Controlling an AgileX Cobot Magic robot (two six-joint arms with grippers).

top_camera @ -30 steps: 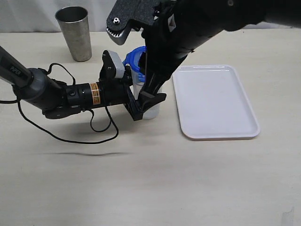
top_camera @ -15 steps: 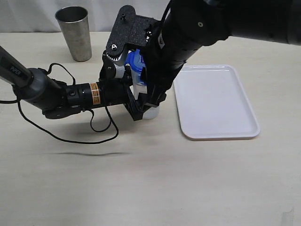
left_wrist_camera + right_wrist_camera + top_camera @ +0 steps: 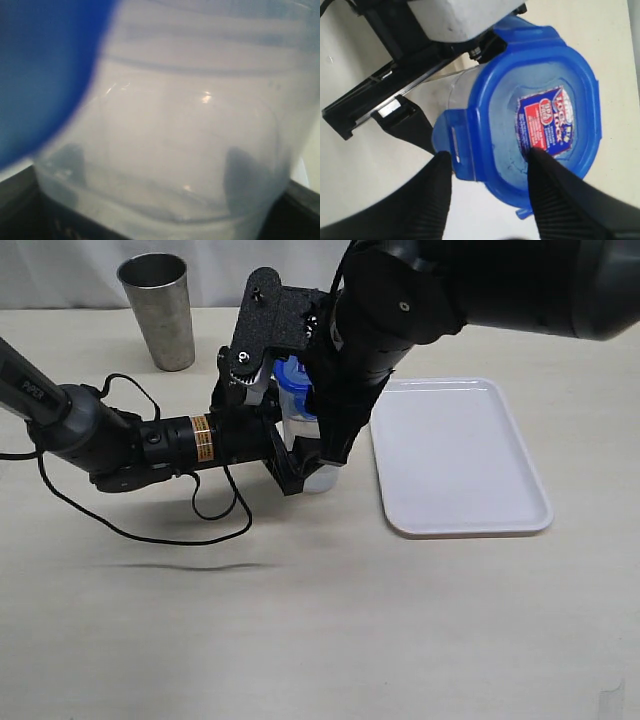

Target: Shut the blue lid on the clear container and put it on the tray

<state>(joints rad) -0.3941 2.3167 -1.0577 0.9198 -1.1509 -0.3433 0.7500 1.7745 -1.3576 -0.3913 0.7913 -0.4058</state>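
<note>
Showing the blue lid (image 3: 540,110) atop the clear container (image 3: 190,150)
Left pincer (image 3: 300,468) pinches the container from the side, upright on the surface (image 3: 300,620), just beside the tray (image 3: 460,455) and not on it. Right pincer (image 3: 489,155) hangs spread over the lid, which covers the container's mouth. One fingertip overlaps the sticker; contact cannot be told.

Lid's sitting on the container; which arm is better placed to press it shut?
Right. The right gripper hangs open directly over the blue lid, fingers at its top. The left gripper is clamped around the clear container, steadying it.
</note>
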